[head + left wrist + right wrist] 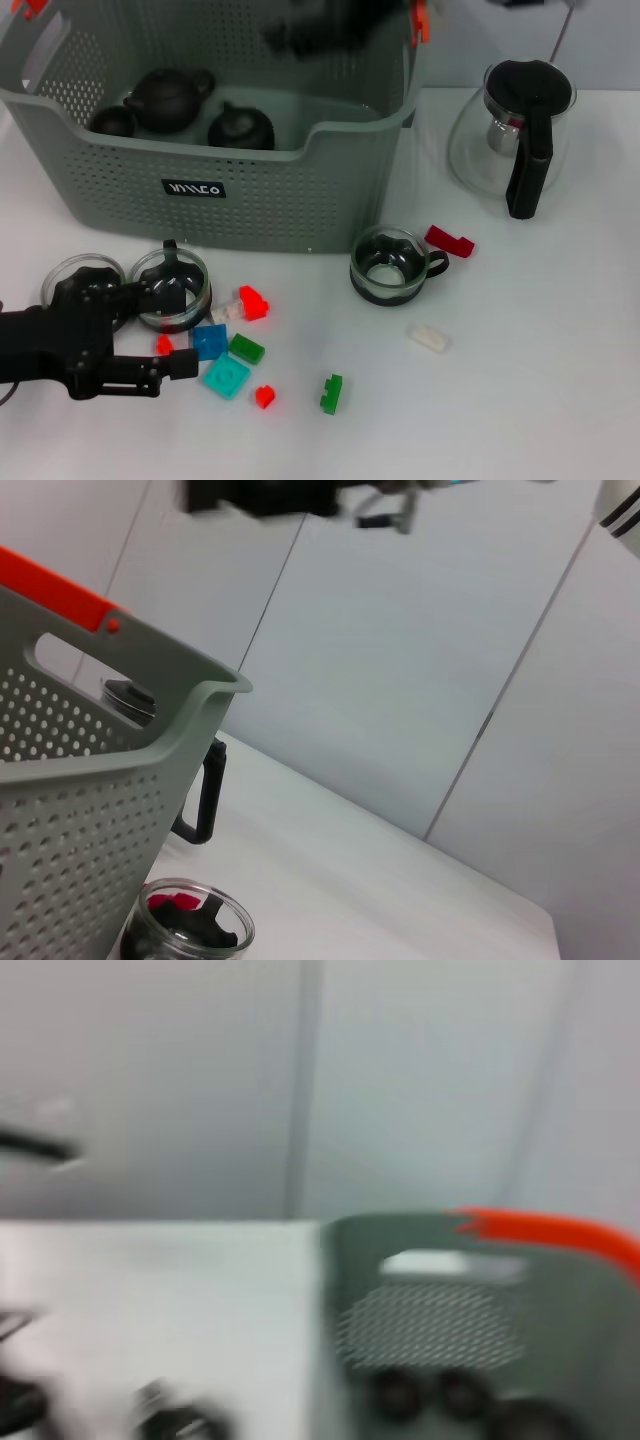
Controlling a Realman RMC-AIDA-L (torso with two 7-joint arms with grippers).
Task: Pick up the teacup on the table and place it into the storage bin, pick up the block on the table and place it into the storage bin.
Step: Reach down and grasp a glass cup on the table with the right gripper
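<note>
On the head view, lower left: left gripper [178, 328] well above the table [540, 400], fingers spread wide and pinching nothing. Upper finger seen against the rim of a glass teacup [172, 285], lower finger beside the blue block [210, 342], small red block [163, 345] between the two. Judged as the pick stage, with nothing yet lifted; target, cup or block, not determinable. Calls next for centring on one item, lowering, closing, then lifting over the near wall of the storage bin [240, 215] just behind. Dark teapots [165, 98] inside the bin; second teacup [395, 265], black-handled, farther right. Right gripper [320, 25] blurred above the bin's far side, state not determinable. Black label [194, 188] on the bin wall, white lettering not legible.

From the left wrist view: perforated bin wall [70, 820] with orange clip [60, 592]; a teacup [190, 935] on the table beside it. No writing.

From the right wrist view: heavily blurred; bin [480, 1300] with orange clip [550, 1230]. No writing readable.
</note>
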